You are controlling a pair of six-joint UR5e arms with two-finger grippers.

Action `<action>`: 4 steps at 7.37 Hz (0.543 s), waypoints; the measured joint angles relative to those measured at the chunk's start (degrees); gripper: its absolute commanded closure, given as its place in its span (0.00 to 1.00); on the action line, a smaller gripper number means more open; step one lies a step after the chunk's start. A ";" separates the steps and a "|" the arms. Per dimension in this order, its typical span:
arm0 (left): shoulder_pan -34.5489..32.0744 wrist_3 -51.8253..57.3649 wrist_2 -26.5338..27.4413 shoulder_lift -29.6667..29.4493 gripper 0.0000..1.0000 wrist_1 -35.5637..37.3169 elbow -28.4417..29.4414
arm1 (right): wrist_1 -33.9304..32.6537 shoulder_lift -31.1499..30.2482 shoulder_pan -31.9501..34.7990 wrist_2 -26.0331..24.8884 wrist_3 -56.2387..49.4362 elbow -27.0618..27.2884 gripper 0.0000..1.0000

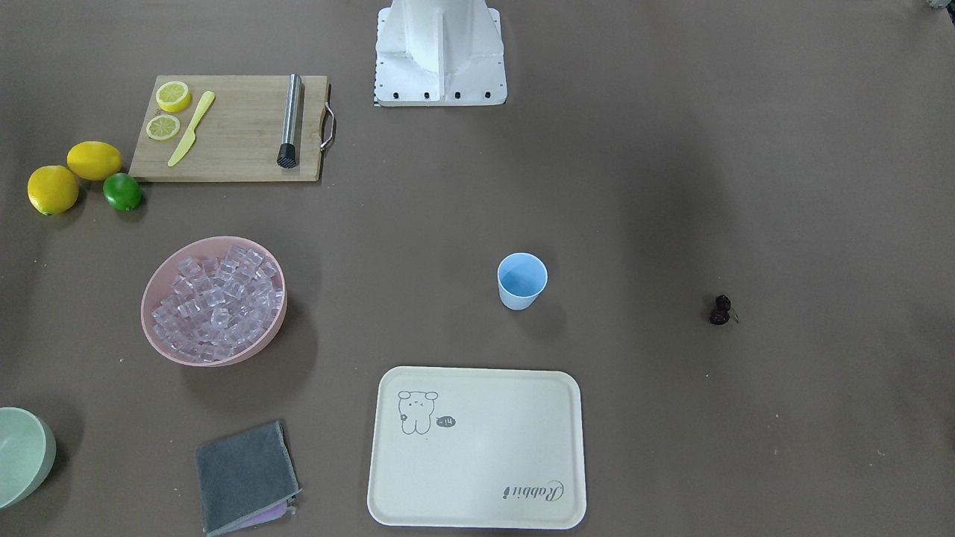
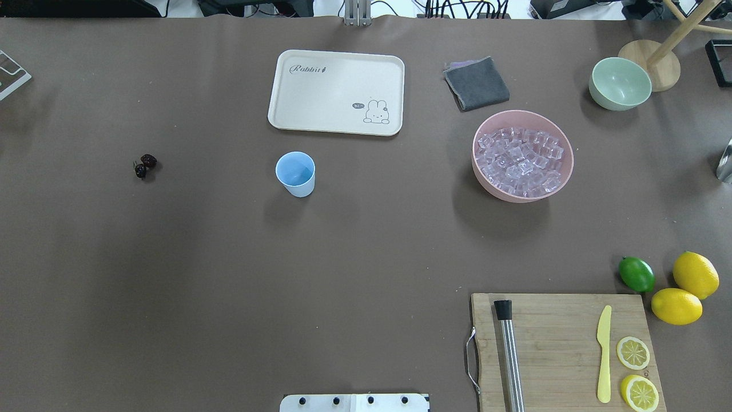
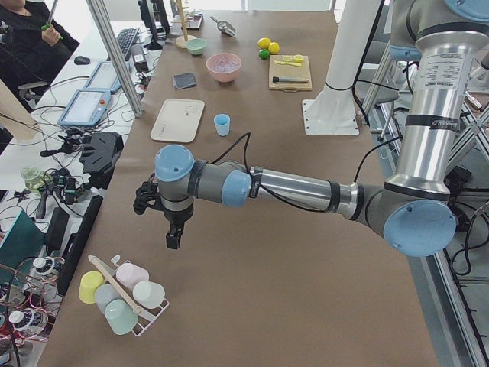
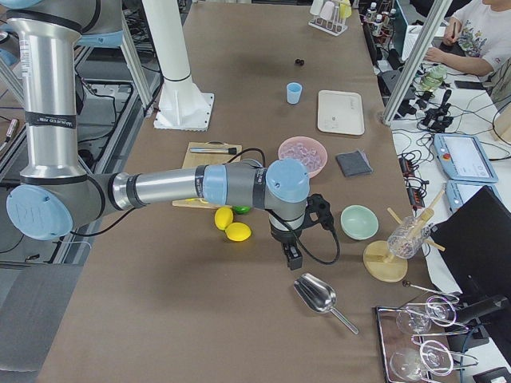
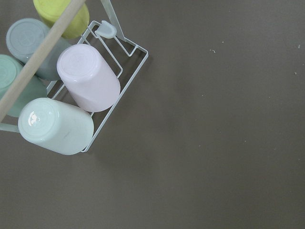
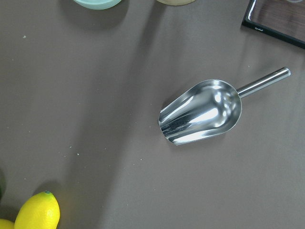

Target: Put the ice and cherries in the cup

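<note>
On the brown table (image 2: 366, 246) the cup (image 2: 295, 173) sits mid-table, ice (image 2: 521, 160) toward the right end, cherries (image 2: 144, 166) toward the left; whether the left gripper's (image 3: 174, 237) or right gripper's (image 4: 293, 257) fingers are clenched I can't tell; I'd take the scoop (image 6: 200, 112) by its handle.

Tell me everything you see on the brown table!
cup: one, light blue, mid-table
cherries: one pair, dark red, robot's left side
pink bowl: one, pink, robot's right side
ice: many cubes, pinkish-clear, in pink bowl
green bowl: one, pale green, far right
tray: one, cream, beyond the cup
cloth: one, grey, right of tray
cutting board: one, wooden, near right
metal rod: one, silver, on board
knife: one, yellow, on board
lemon slices: two, yellow, on board
lemons: two, yellow, beside board
lime: one, green, by lemons
scoop: one, silver, right end
cup rack: one, white wire, left end
left gripper: one, black, by rack
right gripper: one, black, near scoop
</note>
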 measured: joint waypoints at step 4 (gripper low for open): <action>0.04 -0.45 0.00 0.07 0.02 0.42 -0.60 | 0.00 0.23 -0.19 -0.02 0.70 -0.12 0.01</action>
